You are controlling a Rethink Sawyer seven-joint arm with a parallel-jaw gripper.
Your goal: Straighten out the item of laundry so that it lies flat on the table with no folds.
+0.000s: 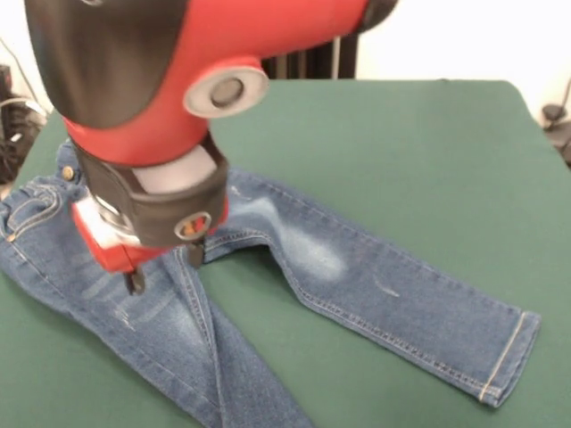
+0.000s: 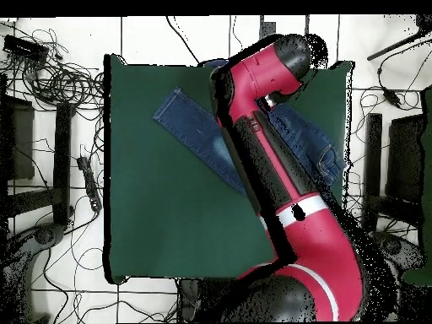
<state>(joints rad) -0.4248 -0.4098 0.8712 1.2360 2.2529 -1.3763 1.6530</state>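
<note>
Green bench [image 1: 401, 152] carries jeans [image 1: 357, 276] spread-legged; jaws [image 1: 165, 267] over the crotch seam, fully parted, gripping nothing.

White tiled floor [image 2: 152, 299], tangled black cables [image 2: 51, 80]

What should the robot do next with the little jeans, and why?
Probably move the gripper towards the front, over the lower part of the near leg. The jeans already lie mostly spread on the green table, legs apart, and the gripper hangs open just above the cloth, holding nothing. One leg runs off the picture's bottom, so its state is unclear.
</note>
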